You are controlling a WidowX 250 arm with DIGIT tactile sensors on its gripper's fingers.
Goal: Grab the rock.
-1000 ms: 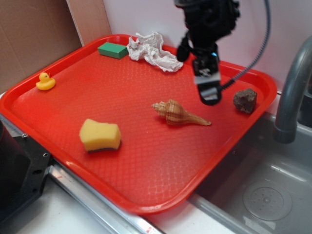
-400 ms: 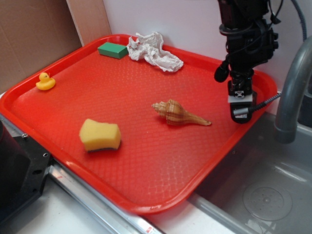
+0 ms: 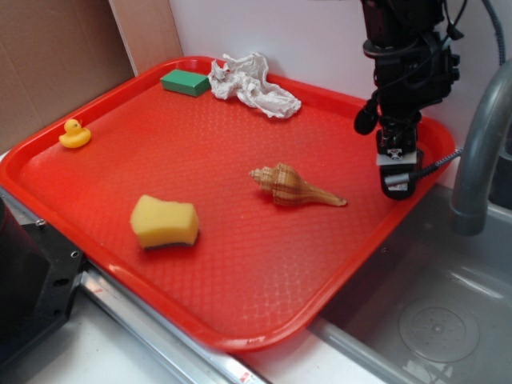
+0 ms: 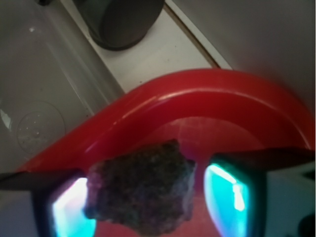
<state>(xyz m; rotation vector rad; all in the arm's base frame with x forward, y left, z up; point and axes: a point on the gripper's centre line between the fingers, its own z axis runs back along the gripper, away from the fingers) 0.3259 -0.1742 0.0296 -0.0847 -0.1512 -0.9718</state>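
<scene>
Straddling the rock [image 4: 139,190], the gripper [image 4: 148,197] sits at the red tray's [image 3: 240,264] 3 o'clock corner, fingers [image 4: 229,190] spread either side of the stone, not visibly pinching yet. Pre-grasp step; next likely squeeze shut, then lift. Seashell [image 3: 292,186] lies at the gripper's 9 o'clock.

Dark lumpy rock [image 4: 140,190] sits btwn fingers [image 4: 229,190], near tray's [image 4: 197,98] corner.
</scene>
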